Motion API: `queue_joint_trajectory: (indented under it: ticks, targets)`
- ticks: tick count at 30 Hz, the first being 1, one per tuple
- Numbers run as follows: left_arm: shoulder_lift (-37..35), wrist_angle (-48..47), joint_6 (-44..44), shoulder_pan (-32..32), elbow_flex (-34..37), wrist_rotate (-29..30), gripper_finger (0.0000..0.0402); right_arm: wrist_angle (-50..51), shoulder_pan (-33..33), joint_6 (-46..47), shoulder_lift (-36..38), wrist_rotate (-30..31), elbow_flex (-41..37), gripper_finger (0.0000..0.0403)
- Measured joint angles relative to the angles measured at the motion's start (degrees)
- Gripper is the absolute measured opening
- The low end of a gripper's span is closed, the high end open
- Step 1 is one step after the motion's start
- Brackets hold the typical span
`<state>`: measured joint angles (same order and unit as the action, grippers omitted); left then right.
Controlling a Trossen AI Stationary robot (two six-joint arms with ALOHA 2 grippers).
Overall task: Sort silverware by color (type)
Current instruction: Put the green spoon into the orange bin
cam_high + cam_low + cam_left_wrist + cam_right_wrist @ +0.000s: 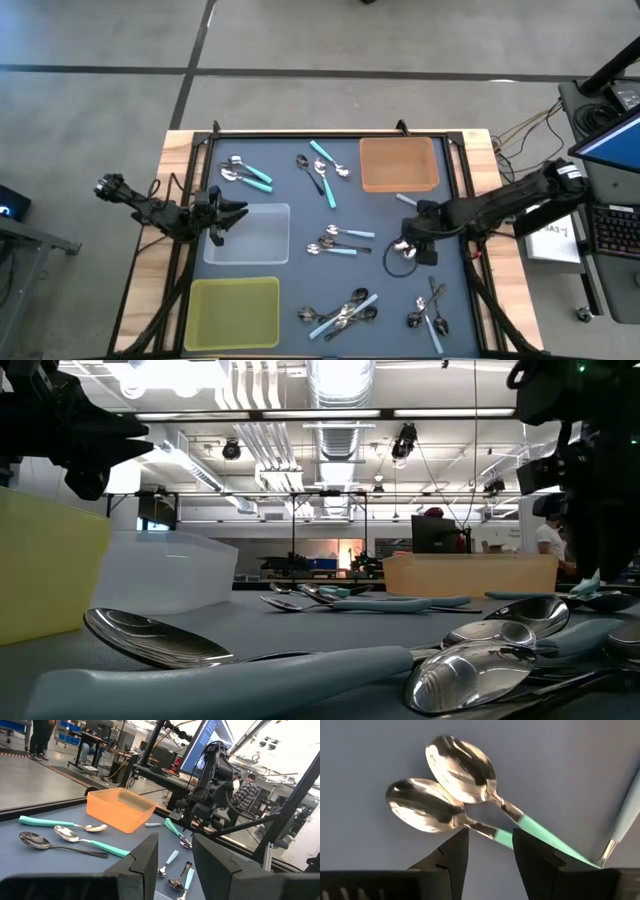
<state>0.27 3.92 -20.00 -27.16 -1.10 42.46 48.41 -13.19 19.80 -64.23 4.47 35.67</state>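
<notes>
Two teal-handled spoons [470, 795] are lying bowl to bowl on the dark counter [390, 290], just beneath the right tool [405, 247], whose fingers [447, 855] are standing apart on either side of one handle, gripping nothing. Other spoons are lying scattered in small groups across the counter. The left tool [222, 212] is hovering at the clear tray [250, 233], fingers parted and empty. An orange tray [399, 164] and a yellow tray [233, 312] are sitting at opposite corners.

In the right wrist view, two teal-handled spoons [470, 795] run out of sight behind the fingers [447, 857], while a pale blue handle [625, 815] is cut off at the frame's edge, its bowl unseen.
</notes>
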Motion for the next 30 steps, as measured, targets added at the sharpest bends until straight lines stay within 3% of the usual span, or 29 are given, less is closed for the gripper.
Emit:
queue_joint_trajectory:
  ticks: [22,30]
  targets:
    - [0.0,-0.1,0.0,0.0,0.0,0.0,0.0103,-1.4,0.0,-5.8,-18.4,0.1,6.3,0.0128]
    - [0.0,-0.2,0.0,0.0,0.0,0.0,0.0103,-2.3,0.1,-10.4,-21.6,1.3,10.9,0.0127]
